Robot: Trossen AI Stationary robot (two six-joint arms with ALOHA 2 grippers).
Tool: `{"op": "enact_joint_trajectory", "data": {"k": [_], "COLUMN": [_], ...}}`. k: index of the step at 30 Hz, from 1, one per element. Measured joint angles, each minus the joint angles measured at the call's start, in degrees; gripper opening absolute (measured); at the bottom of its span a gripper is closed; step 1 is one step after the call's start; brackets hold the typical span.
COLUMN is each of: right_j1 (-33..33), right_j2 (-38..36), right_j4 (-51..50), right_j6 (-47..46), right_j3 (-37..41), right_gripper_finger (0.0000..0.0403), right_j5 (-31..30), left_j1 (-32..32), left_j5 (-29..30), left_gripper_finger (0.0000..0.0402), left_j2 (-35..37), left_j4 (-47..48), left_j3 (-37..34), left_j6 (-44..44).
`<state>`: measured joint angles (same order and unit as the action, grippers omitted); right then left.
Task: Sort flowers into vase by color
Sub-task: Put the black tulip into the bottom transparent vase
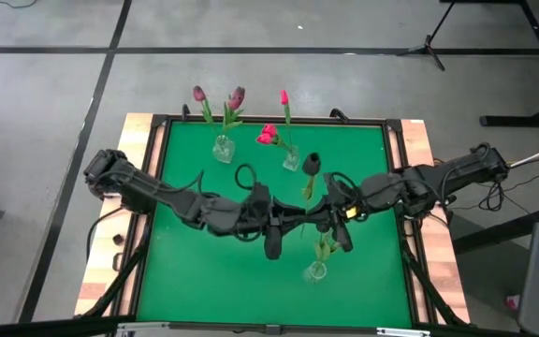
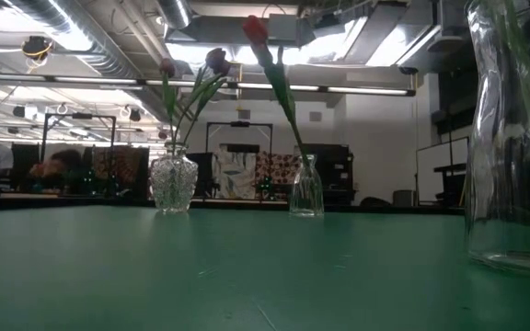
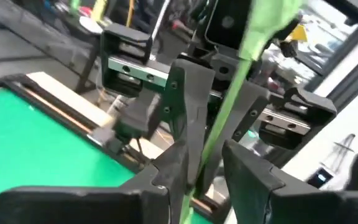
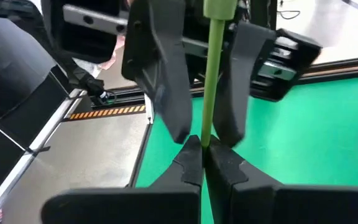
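Three clear glass vases stand on the green surface. The round one (image 1: 223, 149) at eleven o'clock holds two dusky purple tulips (image 1: 237, 96); the slim one (image 1: 291, 160) at twelve holds two bright pink tulips (image 1: 268, 135). The third (image 1: 316, 271) (at five o'clock) holds green stems. At centre, the right gripper (image 4: 202, 155) has its fingers closed on a near-black tulip's (image 1: 312, 166) green stem; the left gripper's (image 3: 204, 168) fingers stand parted around it.

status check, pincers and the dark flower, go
Right pincer shut on dark flower stem mid-table. Left pincer open around same stem. Nothing blocking.
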<state>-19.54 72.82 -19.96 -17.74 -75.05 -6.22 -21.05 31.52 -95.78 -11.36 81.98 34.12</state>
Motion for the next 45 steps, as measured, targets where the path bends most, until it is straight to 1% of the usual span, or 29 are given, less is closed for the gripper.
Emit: {"op": "enact_joint_trajectory", "data": {"k": [2,7,10,14,22,26,34,41,45], "right_j1": [0.0,0.0,0.1,0.1,0.1,0.1,0.1,0.1,0.1], "right_j2": [0.2,0.9,1.1,1.2,2.0,2.6,4.2,5.0,5.0], "right_j4": [-0.1,-1.5,-2.2,-2.4,-2.7,-2.9,-2.1,-0.9,-0.9], "right_j6": [0.0,0.0,0.0,0.0,0.0,0.0,0.0,-0.1,-0.2], "right_j3": [0.0,-0.1,-0.1,-0.1,-0.2,-0.1,-0.1,-0.1,-0.1], "right_gripper_finger": [0.0003,0.0003,0.0003,0.0002,0.0003,0.0004,0.0004,0.0004,0.0004], "right_j5": [0.1,0.5,0.5,1.4,2.4,2.8,4.1,4.3,5.3], "left_j1": [0.7,0.9,1.0,1.0,1.2,1.2,1.6,1.6,1.6], "left_j5": [-1.7,-2.5,-3.0,-5.5,-6.3,-6.5,-10.1,-10.1,-8.6], "left_gripper_finger": [0.0101,0.0101,0.0101,0.0101,0.0101,0.0101,0.0101,0.0101,0.0101], "left_j2": [0.1,0.2,0.6,1.0,2.5,3.3,3.6,3.6,3.6], "left_j4": [1.5,2.6,4.8,7.3,9.4,9.0,10.0,16.1,16.9], "left_j3": [0.1,0.0,0.0,0.0,0.0,0.0,0.0,0.0,0.0], "left_j6": [1.3,1.3,1.6,4.1,5.4,5.1,6.4,7.5,7.5]}}
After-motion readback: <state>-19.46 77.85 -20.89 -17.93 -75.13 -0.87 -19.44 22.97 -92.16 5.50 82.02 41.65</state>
